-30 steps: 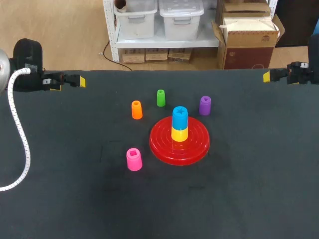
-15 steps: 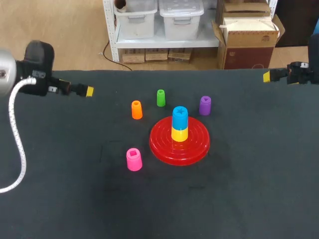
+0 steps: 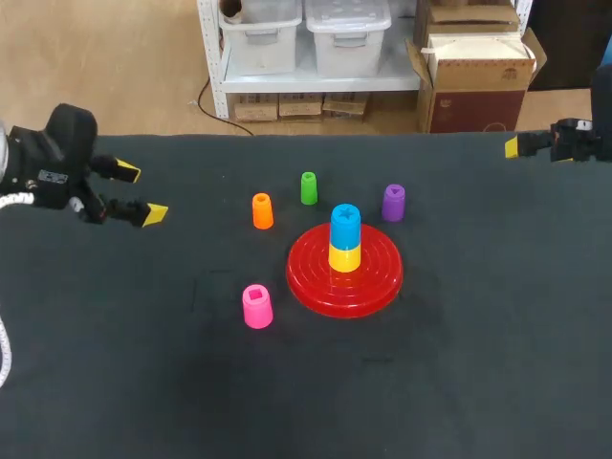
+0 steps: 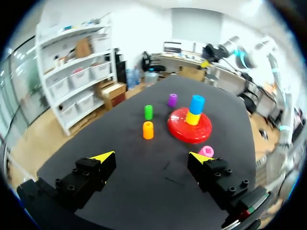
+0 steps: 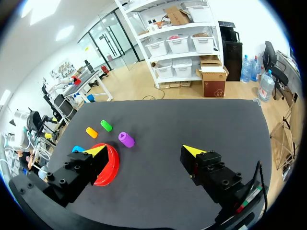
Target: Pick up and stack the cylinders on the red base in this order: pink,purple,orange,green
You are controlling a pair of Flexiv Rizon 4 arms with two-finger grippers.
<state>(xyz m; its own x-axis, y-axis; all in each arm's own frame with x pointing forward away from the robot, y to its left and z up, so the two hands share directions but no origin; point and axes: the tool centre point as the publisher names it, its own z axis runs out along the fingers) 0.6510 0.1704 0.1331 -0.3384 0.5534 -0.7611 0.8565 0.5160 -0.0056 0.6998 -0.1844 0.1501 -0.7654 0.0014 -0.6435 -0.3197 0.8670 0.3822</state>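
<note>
The left gripper (image 3: 142, 192) hovers over the table (image 3: 478, 335) with its fingers spread wide and nothing between them. The pink cylinder (image 3: 256, 306), first in the order, stands upright ahead of it and off to one side. In the left wrist view it shows just past one fingertip, nearer than the red base (image 3: 316, 287). The base already carries a yellow cylinder (image 3: 344, 256) with a blue cylinder (image 3: 345, 220) on top. The orange cylinder (image 3: 262, 210) and green cylinder (image 3: 308, 187) stand ahead of the gripper, roughly in line with the gap between its fingers.

The step in hand looks like the reach for pink. To do it well, I would turn the gripper until pink is centred in the gap, come down from above, close on its sides low enough not to tip it, and lift straight up. Pink stands near the base rim, so the finger on that side needs room.

The right gripper (image 5: 145, 150) is spread too and holds nothing. It is well apart from the purple cylinder (image 3: 393, 202), which lies ahead of it.

No writing or label can be read on the cylinders or the base. The blue top bears only a star-shaped recess.
</note>
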